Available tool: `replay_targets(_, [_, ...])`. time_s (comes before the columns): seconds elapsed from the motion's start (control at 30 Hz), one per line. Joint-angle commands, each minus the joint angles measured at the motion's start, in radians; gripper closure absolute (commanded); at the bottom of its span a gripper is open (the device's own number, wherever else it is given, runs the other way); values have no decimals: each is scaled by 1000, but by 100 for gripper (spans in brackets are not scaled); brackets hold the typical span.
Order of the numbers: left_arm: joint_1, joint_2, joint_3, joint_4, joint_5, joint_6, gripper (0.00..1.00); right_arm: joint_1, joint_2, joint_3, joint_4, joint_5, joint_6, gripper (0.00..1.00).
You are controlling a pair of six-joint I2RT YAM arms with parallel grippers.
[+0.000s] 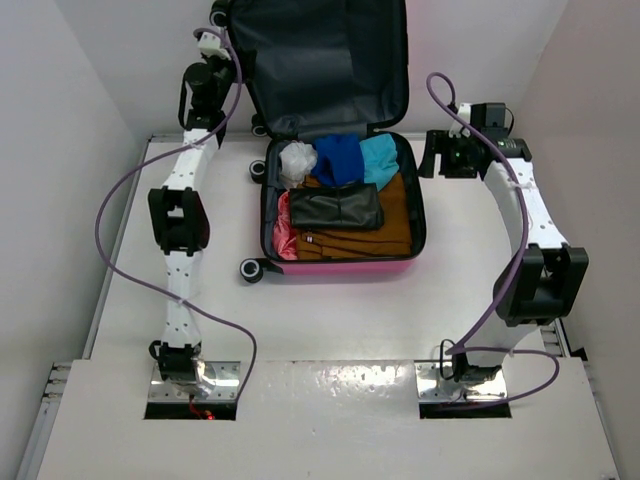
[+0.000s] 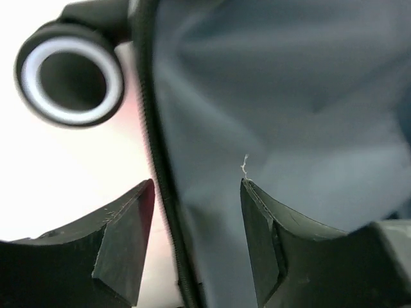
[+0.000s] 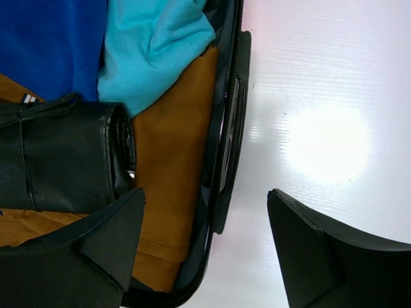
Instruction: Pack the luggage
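luggage (image 1: 345, 266): 1 (lid up) | black pouch (image 1: 337, 207): 1 | left gripper (image 2: 198, 186): jaws apart astride lid edge (image 2: 157, 160) | right gripper (image 3: 205, 196): jaws apart

White arms (image 1: 183, 275), black joints (image 1: 178, 218), purple cables (image 1: 100, 215)

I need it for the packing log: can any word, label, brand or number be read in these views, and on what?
No text can be read in any view.
Small striped tag at the brown garment's edge: too small to read.
Black pouch and luggage: no print shows.
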Motion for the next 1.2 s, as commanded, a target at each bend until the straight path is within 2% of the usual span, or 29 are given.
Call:
replay_targets(0.0, [2, 22, 40, 51, -114, 38, 40, 6, 2, 50, 5, 25, -23, 24])
replay_targets(0.1, [2, 34, 40, 69, -125, 52, 48, 7, 11, 63, 0, 32, -30, 26])
replay_targets(0.2, [2, 44, 40, 94, -116, 52, 65, 7, 22, 69, -1, 34, -34, 27])
replay_targets(0.33, [2, -36, -68, 129, -51, 52, 89, 7, 19, 60, 2, 37, -39, 29])
replay_targets(0.43, [2, -138, -182, 158, 2, 52, 98, 7, 1, 36, 9, 43, -21, 31])
replay_targets(0.63, [11, -370, -440, 227, 110, 32, 100, -66, -32, -18, 37, -36, 50, 33])
replay_targets(0.83, [24, -628, -756, 238, 295, 13, 100, -160, -36, -55, 51, -119, 76, 34])
replay_targets(0.87, [24, -716, -799, 238, 320, 41, 98, -167, -36, -62, 49, -139, 81, 34])
replay_targets(0.9, [12, -764, -883, 238, 373, 56, 86, -177, -36, -69, 54, -155, 88, 34])
replay_targets(0.97, [11, -855, -955, 179, 450, 128, 72, -207, -39, -96, 57, -182, 95, 34])
replay_targets(1.0, [1, -954, -1021, 142, 496, 157, 59, -233, -44, -104, 66, -188, 96, 34])
replay_targets(1.03, [-8, -1008, -1055, 60, 507, 188, 56, -243, -45, -113, 72, -193, 98, 34])
replay_targets(1.07, [-8, -1062, -1089, 24, 519, 267, 51, -252, -45, -145, 78, -213, 102, 34])
replay_targets(1.1, [-18, -1175, -1163, -13, 553, 324, 39, -278, -53, -153, 93, -221, 104, 34])
replay_targets(1.13, [-36, -1237, -1204, -91, 553, 391, 34, -282, -58, -176, 97, -230, 102, 34])
replay_targets(1.17, [-50, -1299, -1244, -124, 553, 523, 32, -286, -64, -196, 100, -244, 105, 34])
